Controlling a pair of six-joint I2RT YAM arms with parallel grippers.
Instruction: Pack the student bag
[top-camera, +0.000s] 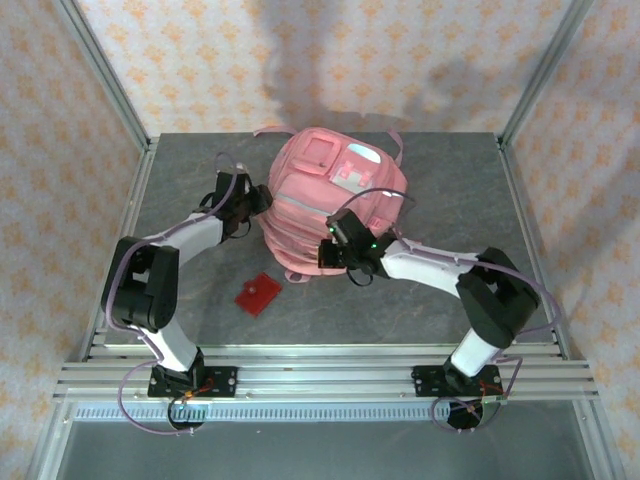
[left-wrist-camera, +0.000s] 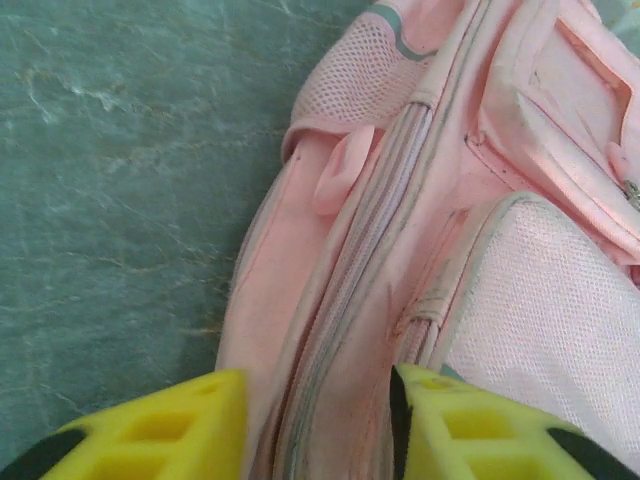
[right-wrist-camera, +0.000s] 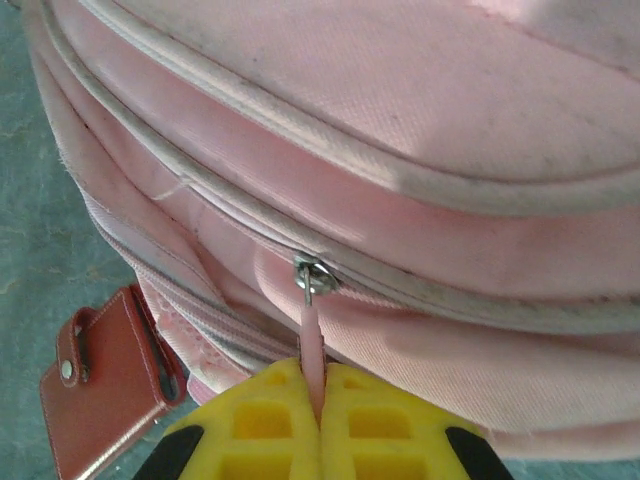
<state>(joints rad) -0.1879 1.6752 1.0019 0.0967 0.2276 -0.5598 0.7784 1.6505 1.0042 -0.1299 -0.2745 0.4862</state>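
On the grey tabletop we see the student bag, pink and lying flat. It sits midway between the left and right edges and nearer the far edge than the near one, and a small red snap-flap case lies just beside its near-left corner, toward the near edge. At the bag's left flank our left end effector is released, its yellow fingers parted to either side of a zip seam, while at the bag's near side our right end effector is clenched on the pink zip pull.
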